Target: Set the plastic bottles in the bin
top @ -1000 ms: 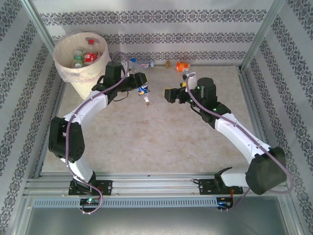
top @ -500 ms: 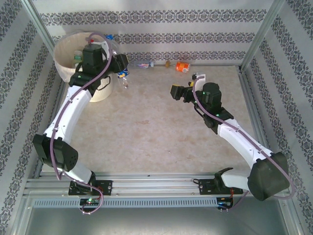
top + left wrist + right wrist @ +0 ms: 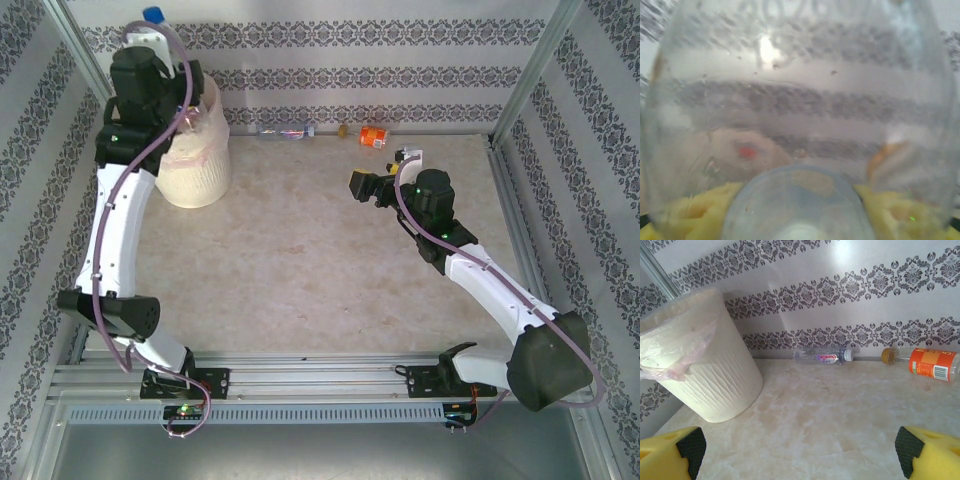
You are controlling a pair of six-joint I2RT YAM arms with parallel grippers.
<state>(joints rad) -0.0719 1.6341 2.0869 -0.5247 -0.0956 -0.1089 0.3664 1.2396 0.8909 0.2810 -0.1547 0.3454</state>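
My left gripper point(image 3: 150, 32) is raised over the cream-white bin point(image 3: 197, 160) at the far left and is shut on a clear plastic bottle point(image 3: 800, 100), whose blue cap point(image 3: 152, 14) shows above the wrist. That bottle presses close against the left wrist camera, with yellow fingers point(image 3: 685, 215) beneath it. The arm hides the bin's opening. My right gripper point(image 3: 356, 186) hovers open and empty over the table's middle right point(image 3: 800, 450). Two bottles lie along the back wall: a clear one with a purple label point(image 3: 824, 356) point(image 3: 285, 130) and an orange-labelled one point(image 3: 931, 363) point(image 3: 373, 136).
The bin point(image 3: 705, 375) has a pinkish bag liner point(image 3: 687, 352) hanging over its rim. Patterned walls and metal posts point(image 3: 520, 80) close in the marble-look table point(image 3: 300, 260). Open tabletop lies between the right gripper and the back wall.
The left arm swung left and up with the bottle, from just right of the bin to above the bin. The right gripper drew back slightly to the right, then stayed put.
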